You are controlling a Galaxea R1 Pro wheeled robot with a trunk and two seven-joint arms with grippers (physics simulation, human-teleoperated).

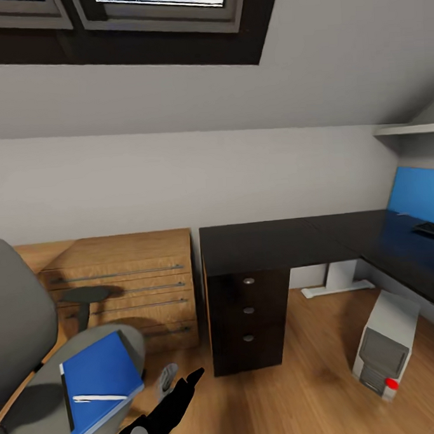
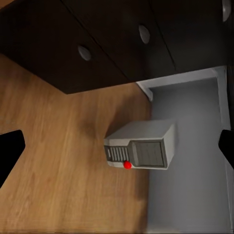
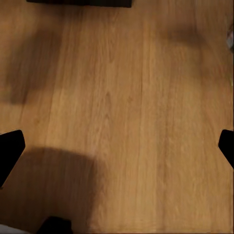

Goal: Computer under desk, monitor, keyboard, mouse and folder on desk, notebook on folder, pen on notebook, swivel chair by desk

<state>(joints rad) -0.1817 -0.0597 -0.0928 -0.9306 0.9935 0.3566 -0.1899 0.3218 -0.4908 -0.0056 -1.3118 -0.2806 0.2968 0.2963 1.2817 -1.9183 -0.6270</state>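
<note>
The grey swivel chair [image 1: 33, 354] stands at the lower left with the blue folder [image 1: 98, 376] on its seat. A slim white pen [image 1: 99, 397] lies across the folder. The black desk [image 1: 275, 239] with its blue back panel runs to the right, and the keyboard [image 1: 431, 230] sits at its far right. On the floor beneath the desk stands the computer [image 1: 383, 354] [image 2: 141, 148]. My left gripper [image 1: 178, 381] [image 2: 118, 148] hangs open beside the chair, aimed towards the computer. My right gripper [image 3: 118, 148] is open over bare wood floor. Monitor, mouse and notebook are out of view.
A wooden chest of drawers [image 1: 125, 292] stands against the wall between chair and desk. A black drawer unit [image 1: 248, 317] [image 2: 97, 44] closes the desk's left end. A white wall shelf [image 1: 406, 129] hangs at the upper right. Open wood floor lies in front of the desk.
</note>
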